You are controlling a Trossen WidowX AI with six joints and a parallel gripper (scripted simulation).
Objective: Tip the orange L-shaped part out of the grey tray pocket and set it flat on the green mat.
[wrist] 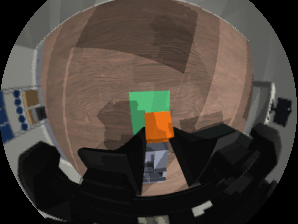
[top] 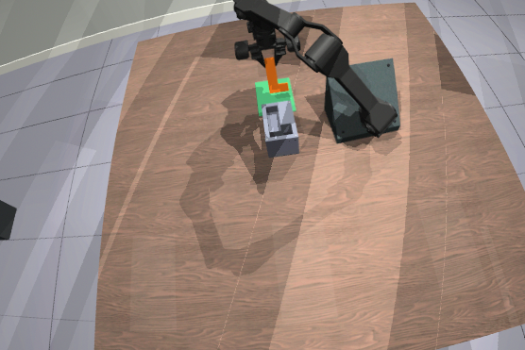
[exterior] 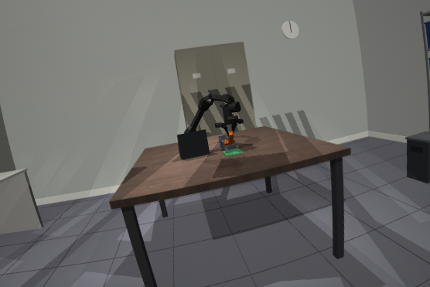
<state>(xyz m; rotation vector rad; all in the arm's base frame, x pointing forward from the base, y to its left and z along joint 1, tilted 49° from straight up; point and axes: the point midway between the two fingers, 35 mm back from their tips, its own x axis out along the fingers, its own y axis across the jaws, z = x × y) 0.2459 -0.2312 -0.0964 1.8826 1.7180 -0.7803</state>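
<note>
The gripper [wrist: 156, 128] is closed on the orange part [wrist: 159, 126], a dark fingertip at either side of it. The part shows as a blunt orange face overlapping the lower right of the green mat [wrist: 150, 100], whose upper edge and left side stay visible. Below the part, between the fingers, shows the grey tray [wrist: 162, 152], its recess partly in shadow. Brown wood grain marks the surface [wrist: 115, 35], crossed by darker bands of shade.

A round white clock [exterior: 290, 29] hung on the wall, right of a beige two-door cabinet [exterior: 212, 76]; a dark box-shaped unit [exterior: 418, 158] stood on the floor.
</note>
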